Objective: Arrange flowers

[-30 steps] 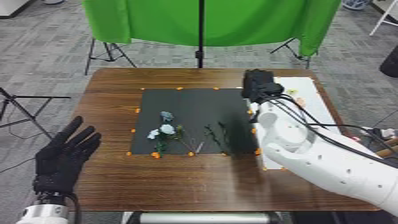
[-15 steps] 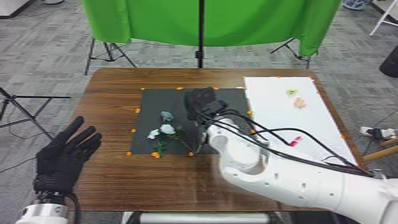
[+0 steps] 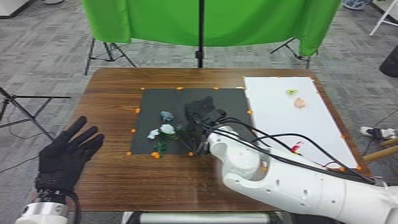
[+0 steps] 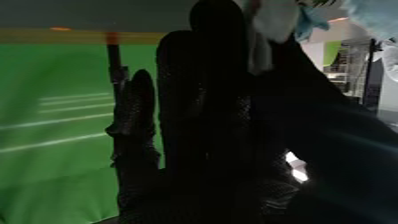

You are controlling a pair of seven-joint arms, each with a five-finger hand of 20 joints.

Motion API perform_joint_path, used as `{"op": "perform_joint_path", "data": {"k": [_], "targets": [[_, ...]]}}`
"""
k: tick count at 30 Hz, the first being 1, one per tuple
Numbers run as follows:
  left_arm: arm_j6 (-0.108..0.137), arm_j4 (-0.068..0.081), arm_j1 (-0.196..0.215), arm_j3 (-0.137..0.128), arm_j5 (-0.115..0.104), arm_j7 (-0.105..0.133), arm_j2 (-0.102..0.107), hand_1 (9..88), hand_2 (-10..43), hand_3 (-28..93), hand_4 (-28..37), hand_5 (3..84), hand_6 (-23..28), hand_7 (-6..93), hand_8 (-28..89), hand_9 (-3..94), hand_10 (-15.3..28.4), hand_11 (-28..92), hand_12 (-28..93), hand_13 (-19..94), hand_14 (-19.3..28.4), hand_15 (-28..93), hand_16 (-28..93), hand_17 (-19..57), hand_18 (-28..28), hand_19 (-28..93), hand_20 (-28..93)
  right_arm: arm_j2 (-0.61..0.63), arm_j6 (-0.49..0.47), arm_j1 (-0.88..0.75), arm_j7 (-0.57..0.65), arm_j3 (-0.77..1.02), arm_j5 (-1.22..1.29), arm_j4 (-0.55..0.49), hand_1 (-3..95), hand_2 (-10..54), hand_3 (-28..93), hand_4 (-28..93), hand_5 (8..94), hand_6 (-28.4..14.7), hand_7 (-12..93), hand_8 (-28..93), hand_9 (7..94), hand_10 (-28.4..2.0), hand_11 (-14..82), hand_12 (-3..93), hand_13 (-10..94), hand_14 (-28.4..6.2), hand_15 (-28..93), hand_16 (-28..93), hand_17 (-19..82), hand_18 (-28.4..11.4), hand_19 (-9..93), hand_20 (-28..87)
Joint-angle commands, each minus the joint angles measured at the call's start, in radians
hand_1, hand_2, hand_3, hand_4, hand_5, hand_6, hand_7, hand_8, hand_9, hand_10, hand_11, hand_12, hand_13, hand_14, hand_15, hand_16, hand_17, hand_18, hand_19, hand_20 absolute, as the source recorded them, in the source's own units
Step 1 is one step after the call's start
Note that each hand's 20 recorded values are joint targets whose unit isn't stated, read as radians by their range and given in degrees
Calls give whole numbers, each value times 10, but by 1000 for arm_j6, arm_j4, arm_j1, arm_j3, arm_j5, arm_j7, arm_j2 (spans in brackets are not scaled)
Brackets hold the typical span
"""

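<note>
Looks like the placing step to me: the right hand (image 3: 202,110) is over the middle-to-right part of the black mat (image 3: 153,100), pinching a pale flower (image 4: 275,20) between thumb and fingers. Left hand (image 3: 67,155) is just parked off the mat's left side, fingers straight and spread, holding nothing.

On the mat's left half there's a blue flower (image 3: 166,116) with white flowers (image 3: 167,129) just on the near side of it, and some green leaves (image 3: 161,146) nearer still. Over on the white sheet (image 3: 284,120) to the right you've got a yellow-green flower (image 3: 291,92) and a peach one (image 3: 299,102) at the far end, plus a red one (image 3: 297,146) nearer.

So next I'd say: line the pale one up with a free stem, lower it gently and let go without dragging its neighbours. Can't tell which stem it's meant for. Picture's maybe half built, my guess.
</note>
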Motion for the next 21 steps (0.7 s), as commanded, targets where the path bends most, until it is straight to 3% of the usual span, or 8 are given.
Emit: {"op": "perform_joint_path", "data": {"k": [1,2,5,11,14,15,18,21], "targets": [[-10,3,2,-2,11,-11,-12,228,58,814,-267,355,83,101,-97,336,201,199,89,238,284,496,-110,-114,248,539,52,-5,-8,2,16,10,-9,-25,420,-95,768,-283,748,7,165,-38,773,-101,272,216,636,-89,695,174,201,-217,787,464],[-2,3,5,2,1,0,0,228,58,814,-267,356,83,101,-97,336,201,199,89,235,284,495,-110,-115,248,539,52,-4,1,4,23,6,-6,-28,403,-95,782,-283,739,8,162,-62,757,-105,294,193,632,-92,700,169,198,-218,786,469],[0,4,3,8,-4,7,5,228,58,814,-266,356,84,101,-97,336,201,198,88,231,284,492,-110,-116,247,538,51,-3,14,13,37,-3,-19,-26,373,-95,798,-283,725,8,162,-121,739,-112,310,170,616,-101,712,165,191,-221,783,475],[14,6,11,26,-29,42,32,228,58,814,-266,357,84,100,-97,336,201,198,89,228,284,490,-107,-116,246,538,49,9,24,26,55,0,-6,-33,354,-95,798,-283,716,3,161,-130,727,-123,308,166,607,-107,720,160,187,-228,787,482],[18,3,16,26,-32,50,32,228,58,815,-266,357,84,100,-96,336,201,196,88,228,284,489,-107,-116,246,537,49,35,46,36,68,18,6,-46,352,-95,798,-283,714,3,161,-130,727,-124,307,165,606,-109,722,157,186,-230,786,483],[25,1,24,30,-42,66,44,228,59,814,-266,358,84,100,-97,336,201,196,88,228,284,488,-106,-116,246,537,48,46,49,40,72,32,22,-51,349,-95,799,-283,714,3,160,-130,727,-124,306,164,605,-110,723,156,186,-230,787,484],[29,0,28,34,-47,70,51,228,59,814,-266,358,84,101,-97,336,201,197,89,228,284,488,-106,-116,246,537,48,108,72,51,95,77,63,-68,345,-95,802,-283,714,3,160,-130,722,-127,298,161,603,-111,724,155,184,-230,786,485],[27,0,27,35,-41,69,42,229,59,814,-266,358,85,100,-97,336,201,197,89,229,284,488,-106,-116,246,537,48,183,86,55,113,138,124,-76,342,-95,801,-283,702,2,157,-130,713,-129,288,158,597,-114,725,153,183,-231,786,485]]}}
